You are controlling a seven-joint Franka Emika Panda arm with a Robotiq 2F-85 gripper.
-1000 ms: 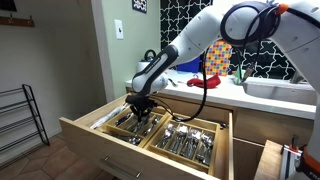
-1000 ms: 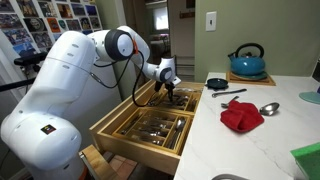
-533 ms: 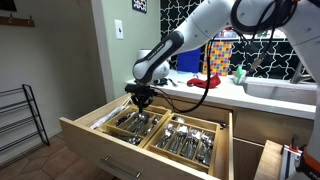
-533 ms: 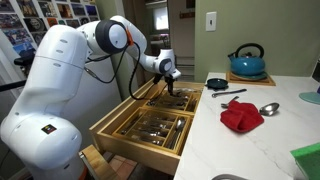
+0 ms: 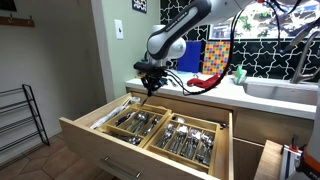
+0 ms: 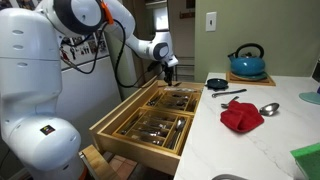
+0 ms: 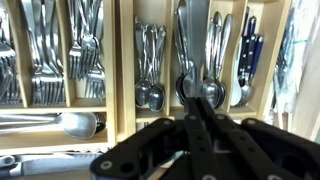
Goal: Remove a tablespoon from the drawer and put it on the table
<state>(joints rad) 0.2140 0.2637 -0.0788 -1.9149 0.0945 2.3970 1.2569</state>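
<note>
Robotiq gripper (image 7: 190,100) has its fingers drawn nearly together, and I read them as pinched on a tablespoon (image 7: 185,45) whose handle runs up the middle of the wrist view. In both exterior views the gripper (image 5: 151,82) (image 6: 172,76) hangs above the far end of the drawer (image 5: 120,150), clear of the cutlery. The drawer (image 6: 130,140) stands pulled out, its wooden trays full of silverware. Beside it, the white countertop (image 6: 250,145) holds a red cloth (image 6: 241,116), a loose spoon (image 6: 268,108) and a teal kettle (image 6: 247,62).
</note>
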